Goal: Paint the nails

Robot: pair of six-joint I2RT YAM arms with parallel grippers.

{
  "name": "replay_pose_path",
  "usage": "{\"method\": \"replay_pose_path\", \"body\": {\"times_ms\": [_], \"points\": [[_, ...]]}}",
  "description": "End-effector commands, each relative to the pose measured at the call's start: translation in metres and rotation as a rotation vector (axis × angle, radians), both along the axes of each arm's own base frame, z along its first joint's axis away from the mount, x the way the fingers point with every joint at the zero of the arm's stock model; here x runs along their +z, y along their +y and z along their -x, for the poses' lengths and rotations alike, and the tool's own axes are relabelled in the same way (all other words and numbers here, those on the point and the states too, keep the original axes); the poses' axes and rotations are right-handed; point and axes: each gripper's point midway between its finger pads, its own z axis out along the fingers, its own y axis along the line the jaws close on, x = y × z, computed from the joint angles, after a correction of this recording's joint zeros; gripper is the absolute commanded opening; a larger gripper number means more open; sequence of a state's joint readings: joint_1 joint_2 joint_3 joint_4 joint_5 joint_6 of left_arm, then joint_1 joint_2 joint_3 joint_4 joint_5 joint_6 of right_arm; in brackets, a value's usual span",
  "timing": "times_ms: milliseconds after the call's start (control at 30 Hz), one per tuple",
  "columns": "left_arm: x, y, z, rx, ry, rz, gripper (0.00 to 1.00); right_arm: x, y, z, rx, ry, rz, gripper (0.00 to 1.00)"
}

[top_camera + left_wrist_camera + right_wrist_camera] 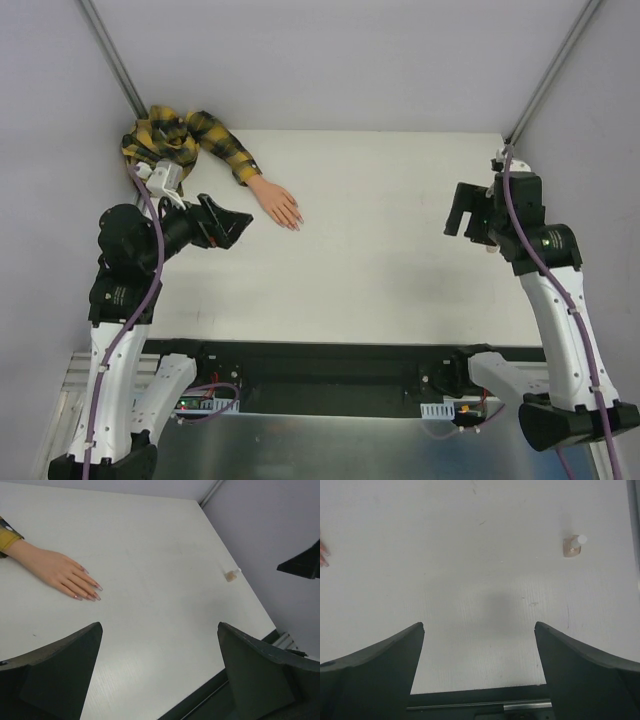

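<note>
The peach mannequin hand (273, 201) lies palm down at the table's back left, its yellow-and-black plaid sleeve (190, 135) towards the corner. Its pinkish nails (295, 222) point to the right and towards me. They show clearly in the left wrist view (91, 593), and two fingertips (323, 557) peek in at the right wrist view's left edge. My left gripper (240, 228) is open and empty, just left of the fingertips and above the table (159, 626). My right gripper (462, 215) is open and empty, far to the right (479, 625).
A small nail-polish bottle (231, 575) with a white cap stands on the white table near its right edge, also in the right wrist view (572, 545). Grey walls close in the left, back and right sides. The table's dark front edge (480, 700) is near.
</note>
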State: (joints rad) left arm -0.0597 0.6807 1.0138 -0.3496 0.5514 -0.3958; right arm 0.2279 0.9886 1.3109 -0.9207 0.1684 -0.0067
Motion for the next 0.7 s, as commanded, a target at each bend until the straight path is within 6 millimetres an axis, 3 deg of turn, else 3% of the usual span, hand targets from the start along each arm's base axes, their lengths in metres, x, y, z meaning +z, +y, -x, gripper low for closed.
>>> {"method": "replay_pose_path", "body": {"times_ms": [0,200,267,467,667], "points": [[-0.01,-0.016,0.007,-0.095,0.047,0.024,0.99,-0.02,-0.043,-0.008,-0.214,0.08,0.002,0.96],[-0.027,-0.029,0.006,-0.158,0.111,0.024,0.99,-0.055,-0.104,-0.035,-0.453,0.147,0.078,0.96],[-0.028,-0.037,0.01,-0.216,0.116,0.021,0.99,-0.069,-0.114,-0.054,-0.484,0.134,0.055,0.98],[-0.022,-0.052,0.019,-0.342,0.116,0.026,0.99,-0.118,-0.148,-0.082,-0.529,0.215,0.029,0.94],[-0.031,-0.056,0.019,-0.345,0.128,0.008,0.99,-0.148,-0.163,-0.104,-0.488,0.307,0.059,0.72]]}}
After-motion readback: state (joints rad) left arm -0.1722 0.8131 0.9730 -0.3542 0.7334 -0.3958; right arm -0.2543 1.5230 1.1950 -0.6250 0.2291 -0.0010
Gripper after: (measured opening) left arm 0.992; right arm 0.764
